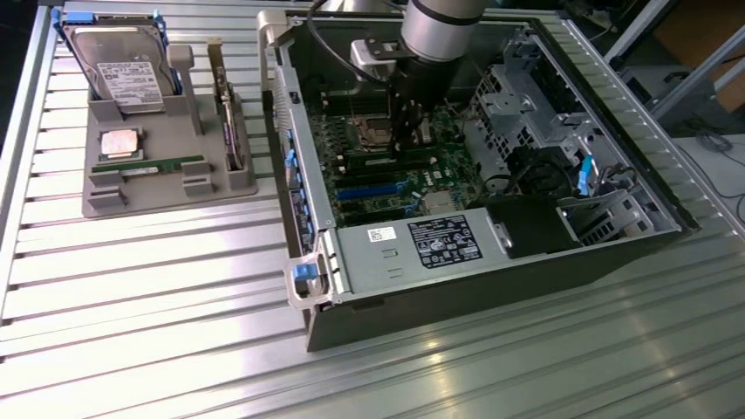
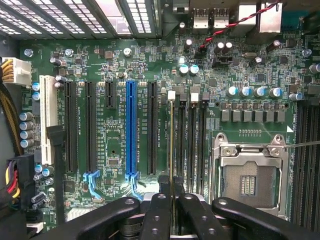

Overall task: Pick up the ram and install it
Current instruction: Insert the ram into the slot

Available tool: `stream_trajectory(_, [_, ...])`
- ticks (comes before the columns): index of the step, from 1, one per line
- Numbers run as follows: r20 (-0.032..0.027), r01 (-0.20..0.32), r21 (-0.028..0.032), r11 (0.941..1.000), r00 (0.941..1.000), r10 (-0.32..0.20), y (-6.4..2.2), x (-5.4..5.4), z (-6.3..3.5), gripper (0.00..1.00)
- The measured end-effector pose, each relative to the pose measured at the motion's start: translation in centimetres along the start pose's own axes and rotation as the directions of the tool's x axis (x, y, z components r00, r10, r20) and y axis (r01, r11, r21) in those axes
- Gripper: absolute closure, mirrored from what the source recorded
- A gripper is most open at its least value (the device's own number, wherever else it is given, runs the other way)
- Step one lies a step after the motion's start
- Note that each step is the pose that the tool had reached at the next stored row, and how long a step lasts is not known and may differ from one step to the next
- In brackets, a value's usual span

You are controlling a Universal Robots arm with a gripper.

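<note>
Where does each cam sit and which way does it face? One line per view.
Exterior view: above the table, angled down on the open PC case and parts tray; arm and gripper show, reaching into the case.
Wrist view: on the wrist, looking down on the motherboard; the gripper shows, shut on the ram.
Shared: gripper, motherboard, CPU socket.

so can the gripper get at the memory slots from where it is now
Probably yes. The gripper, shut on the ram, is lined up along the memory slots beside the empty processor socket. The case lies open, and nothing seems to stand between.
</note>
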State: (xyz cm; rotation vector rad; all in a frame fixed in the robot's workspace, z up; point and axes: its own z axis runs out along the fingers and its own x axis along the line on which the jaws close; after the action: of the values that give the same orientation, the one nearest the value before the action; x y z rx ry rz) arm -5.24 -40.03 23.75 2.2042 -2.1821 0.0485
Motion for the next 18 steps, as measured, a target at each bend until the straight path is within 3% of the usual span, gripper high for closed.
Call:
stream_trajectory(13, [0.0025,0.0,0.0002,1.0,1.0,0.0,0.0,-0.04,0.07,0.87])
stream_trajectory(18, [0.0025,0.0,0.0033,1.0,1.0,0.0,0.07,-0.08,0.06,0.87])
